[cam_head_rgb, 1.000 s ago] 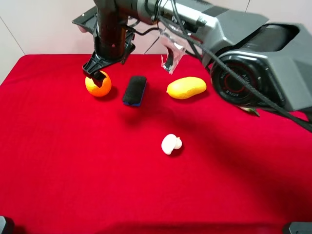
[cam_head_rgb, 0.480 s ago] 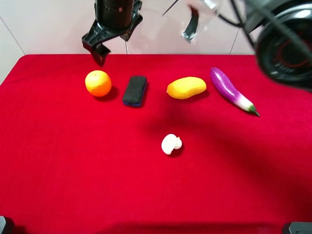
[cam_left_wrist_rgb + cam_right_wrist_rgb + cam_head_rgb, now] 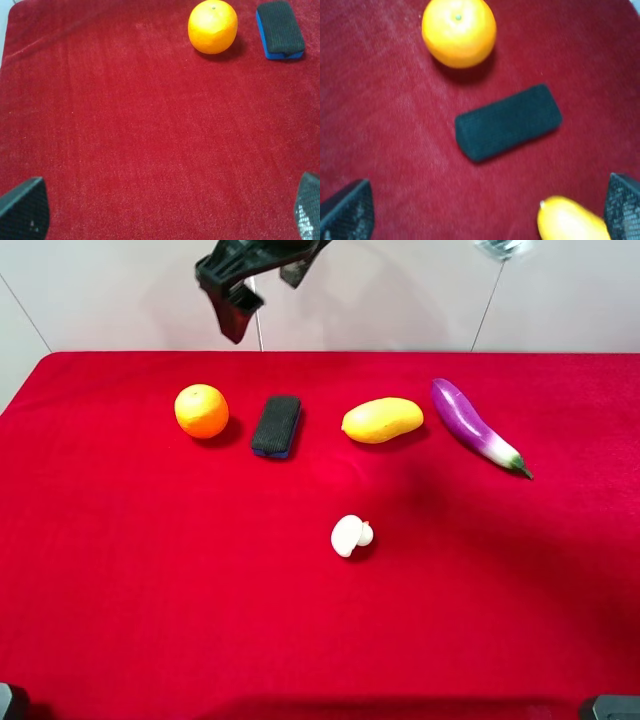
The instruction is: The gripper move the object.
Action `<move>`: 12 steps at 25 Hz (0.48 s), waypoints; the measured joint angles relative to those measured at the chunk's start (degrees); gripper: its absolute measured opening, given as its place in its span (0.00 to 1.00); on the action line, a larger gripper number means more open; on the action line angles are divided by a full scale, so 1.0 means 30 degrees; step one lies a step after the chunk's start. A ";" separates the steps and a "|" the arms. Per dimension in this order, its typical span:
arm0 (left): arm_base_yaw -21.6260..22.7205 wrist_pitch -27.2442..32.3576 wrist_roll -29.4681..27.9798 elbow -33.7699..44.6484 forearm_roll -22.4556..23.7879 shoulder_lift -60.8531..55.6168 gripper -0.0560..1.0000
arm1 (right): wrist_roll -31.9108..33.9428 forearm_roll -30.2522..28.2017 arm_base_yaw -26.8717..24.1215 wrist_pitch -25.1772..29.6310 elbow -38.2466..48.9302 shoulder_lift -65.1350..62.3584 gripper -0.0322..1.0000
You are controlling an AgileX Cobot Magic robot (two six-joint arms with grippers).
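— What's changed since a second ago?

— My right gripper [image 3: 262, 285] was down at the orange [image 3: 201, 410]; now it has lifted clear and hangs high by the back edge, fingers spread wide and empty. The fruit hasn't shifted.

— Left to right, what lies there?

— The orange on the red cloth [image 3: 150, 590], the black eraser [image 3: 276, 425] just beside it, then the mango [image 3: 382, 420].

— Which way from your claw?

— Below, slightly left. My left gripper [image 3: 160, 210] is also wide open, the orange well ahead of it.
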 joint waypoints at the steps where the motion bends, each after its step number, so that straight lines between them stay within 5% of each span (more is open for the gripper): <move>1: 0.0000 0.0000 0.0000 0.0000 0.0000 0.0000 0.98 | 0.0000 0.0000 -0.0091 0.0014 0.0595 -0.0542 0.70; 12: 0.0000 0.0000 0.0000 0.0000 0.0000 0.0000 0.98 | 0.0459 0.0312 -0.1764 -0.0003 0.7119 -0.5991 0.70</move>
